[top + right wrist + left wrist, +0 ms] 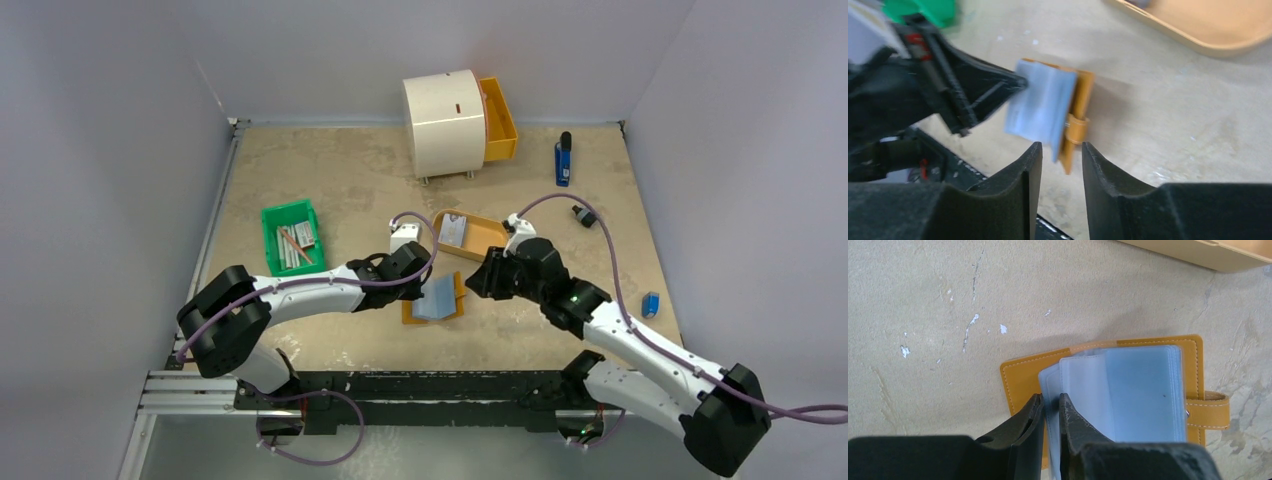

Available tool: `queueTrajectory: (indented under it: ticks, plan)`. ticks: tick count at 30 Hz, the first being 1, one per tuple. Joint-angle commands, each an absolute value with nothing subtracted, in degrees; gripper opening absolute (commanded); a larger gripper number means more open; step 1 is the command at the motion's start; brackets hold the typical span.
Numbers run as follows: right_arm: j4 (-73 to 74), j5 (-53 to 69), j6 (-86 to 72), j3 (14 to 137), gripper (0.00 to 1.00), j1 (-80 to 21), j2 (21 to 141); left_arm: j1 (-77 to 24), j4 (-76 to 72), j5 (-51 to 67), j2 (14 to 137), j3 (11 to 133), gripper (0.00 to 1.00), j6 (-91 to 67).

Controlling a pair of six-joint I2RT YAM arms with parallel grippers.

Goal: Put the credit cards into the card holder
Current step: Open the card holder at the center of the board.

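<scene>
Jaws of the left gripper [1050, 410] stand narrow, with only a thin slit between them. The edge of one clear plastic sleeve [1049, 382] of the card holder [1193, 365] passes into this slit, so the sleeve is pinched. The holder lies open on the table [923, 300], tan cover down, with its strap at the right in the left wrist view.

The right gripper [1060, 155] has its jaws partly apart and nothing is between them. It hangs over the table near the strap side of the holder and does not touch it.

Only the top view shows a credit card [453, 231]. It lies in the tan tray [487, 238] just behind the holder, apart from both grippers. The top view also shows the green bin [293, 237] at the left. The right wrist view is blurred, so the single sleeves cannot be told apart there.
</scene>
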State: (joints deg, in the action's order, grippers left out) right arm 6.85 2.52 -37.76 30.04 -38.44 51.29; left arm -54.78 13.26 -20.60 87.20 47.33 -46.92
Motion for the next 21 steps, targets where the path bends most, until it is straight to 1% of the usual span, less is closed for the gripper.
queueTrajectory:
  ticks: [1,4,7,15,21]
  plan:
    - [2.8,9.9,-34.3,35.7,0.36,-40.4,55.1,-54.8,14.2,-20.8,87.0,46.9,0.13,-46.5]
    - [-1.2,14.1,-33.8,37.9,0.34,-42.4,60.9,-54.8,14.2,-20.8,87.2,46.8,0.13,-46.7]
    - [-4.0,15.4,-34.3,39.0,0.32,-43.1,66.8,-54.8,14.2,-20.7,87.3,46.8,0.13,-46.8]
    - [-4.8,13.6,-38.0,37.4,0.31,-43.1,79.4,-54.8,14.1,-20.7,86.7,46.5,0.12,-46.8]
    - [-4.3,9.6,-40.6,35.0,0.3,-43.1,83.1,-54.8,13.9,-20.2,85.9,46.2,0.12,-46.8]
